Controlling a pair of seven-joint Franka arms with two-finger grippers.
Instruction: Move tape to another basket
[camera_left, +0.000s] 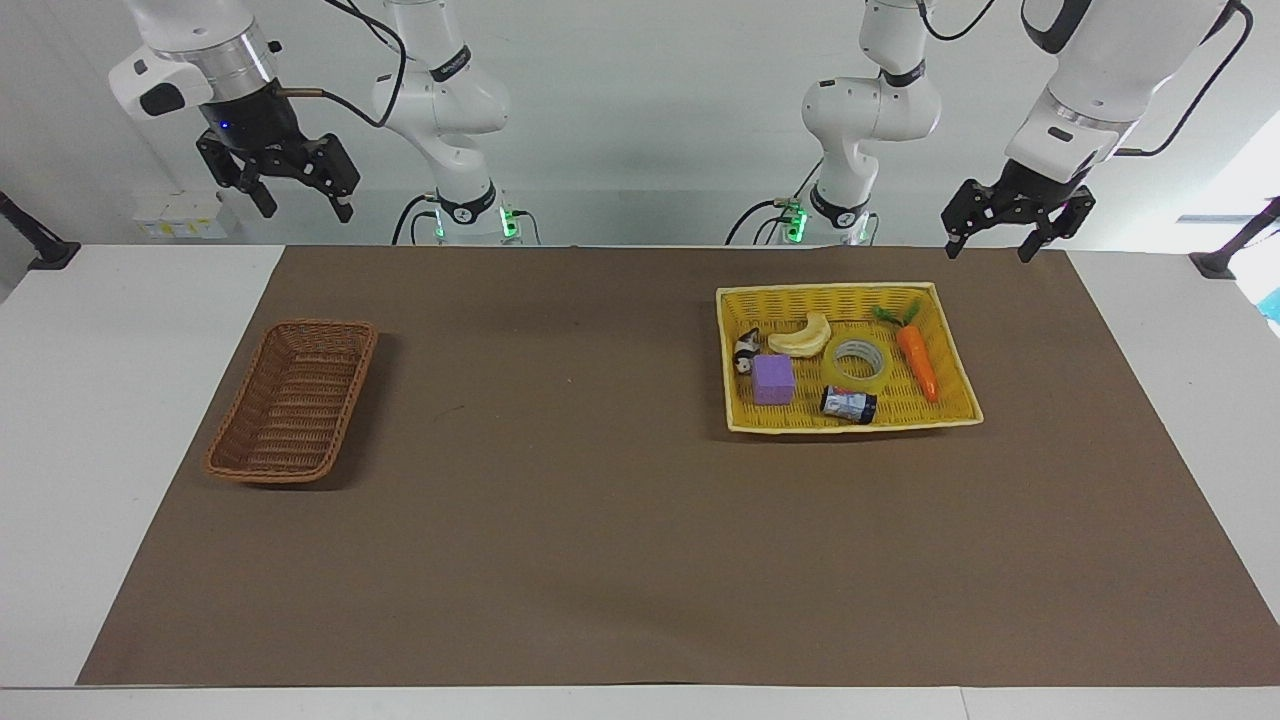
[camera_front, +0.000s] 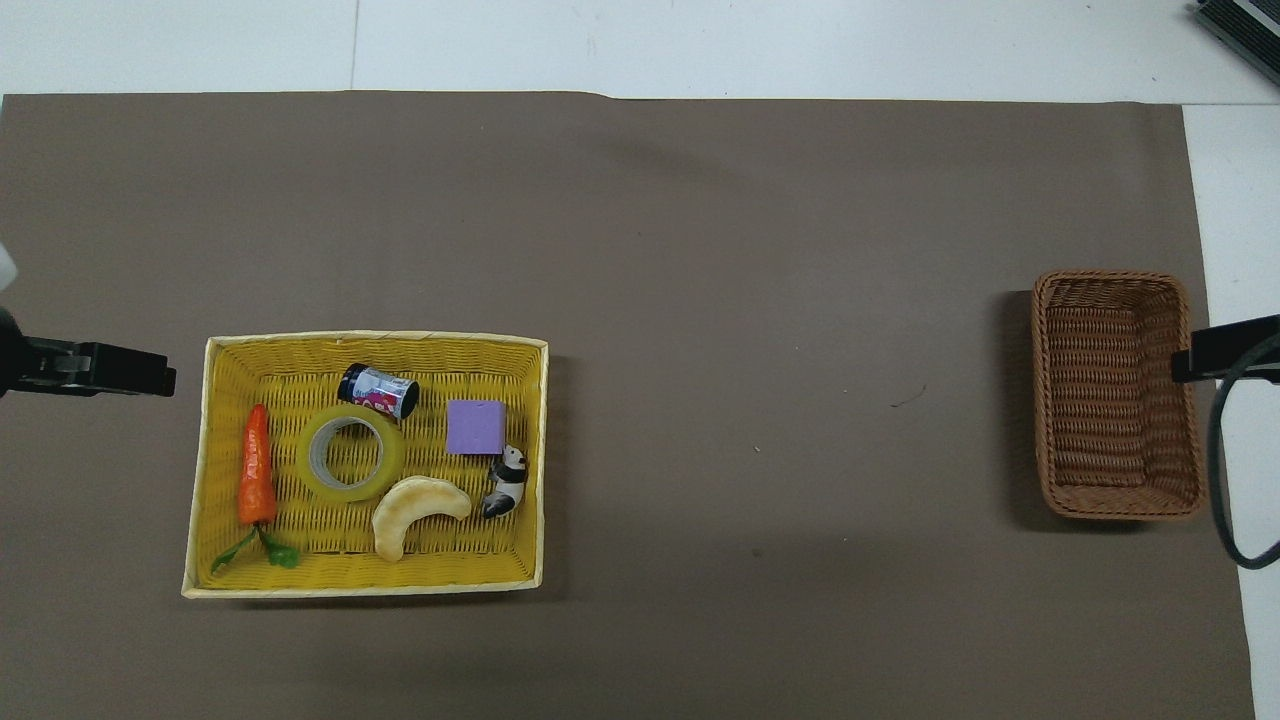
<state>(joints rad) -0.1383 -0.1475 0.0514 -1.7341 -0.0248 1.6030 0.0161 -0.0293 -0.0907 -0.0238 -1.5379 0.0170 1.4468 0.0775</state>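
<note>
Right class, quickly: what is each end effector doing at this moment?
Left end effector: open, holding nothing, raised near the yellow tray.
Right end effector: open, holding nothing, raised above the table's edge.

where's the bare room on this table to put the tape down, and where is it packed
The wide stretch of brown mat between the brown basket and the yellow tray is bare, as is the mat farther from the robots than both. The brown basket holds nothing. It is crowded in the tray: tape sits among banana, carrot, purple block, small can and panda.
</note>
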